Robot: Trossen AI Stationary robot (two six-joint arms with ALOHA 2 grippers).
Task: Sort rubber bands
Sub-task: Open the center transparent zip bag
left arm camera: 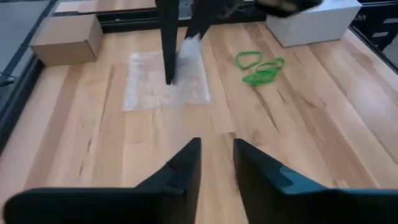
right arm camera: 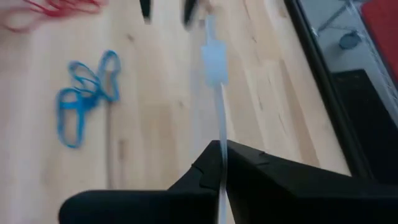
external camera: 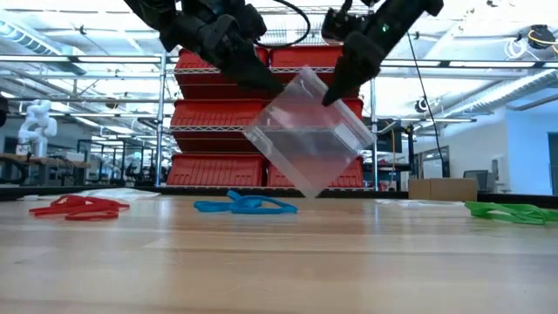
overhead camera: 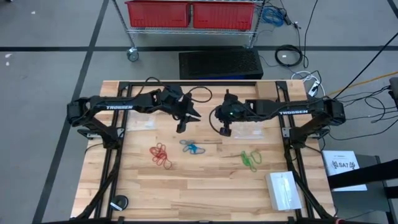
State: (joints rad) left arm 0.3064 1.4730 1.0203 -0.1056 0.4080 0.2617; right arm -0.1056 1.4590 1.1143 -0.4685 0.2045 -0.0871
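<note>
I was running the rig in what looked like a robotics lab or workshop — a pale wooden surface [overhead camera: 205, 186] stood on a grey floor marked with dark lines, with black cables [overhead camera: 289, 56] trailing across it. Beyond it I saw a wheeled wire rack [overhead camera: 194, 31] stacked with red bins [external camera: 218, 113], and, further back, bare ceiling beams, long benches and a small white robot arm [external camera: 35, 122] — no home furnishings anywhere.

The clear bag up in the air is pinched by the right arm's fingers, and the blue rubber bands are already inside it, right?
Not quite. The right gripper does pinch the clear bag, but the blue rubber bands lie on the table below it, as the low view shows.
</note>
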